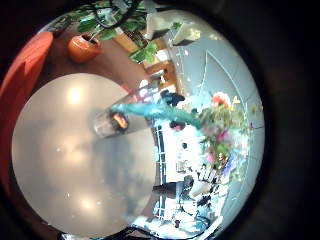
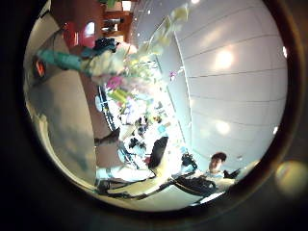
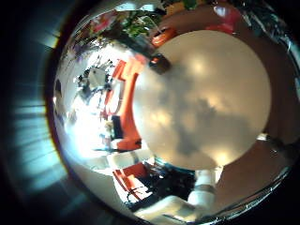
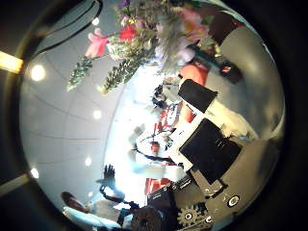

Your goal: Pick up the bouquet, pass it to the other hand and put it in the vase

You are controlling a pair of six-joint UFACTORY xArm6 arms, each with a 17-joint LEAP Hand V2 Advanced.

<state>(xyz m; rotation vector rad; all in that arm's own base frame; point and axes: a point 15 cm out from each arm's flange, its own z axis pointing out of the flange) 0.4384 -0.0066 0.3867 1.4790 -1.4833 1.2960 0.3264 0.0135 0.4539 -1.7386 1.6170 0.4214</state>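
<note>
The bouquet (image 1: 222,125) stands in the vase on the desk. In the left little finger side palm view its blooms spread beside the middle of the frame, and its wrapped stem end (image 1: 150,108) is in the vase (image 1: 108,122), which stands upright on the round desk near the frame's centre. The vase holds the bouquet's stem, so the placing seems done. In that view the stem end lies down inside the vase, near its base. In the right thumb side palm view the blooms (image 4: 144,34) fill the frame's edge, close to the right hand (image 4: 207,144), whose fingers reach toward them. Whether they close round the stems is not clear. None of the left hand's fingers show plainly, so I cannot tell its state.
</note>
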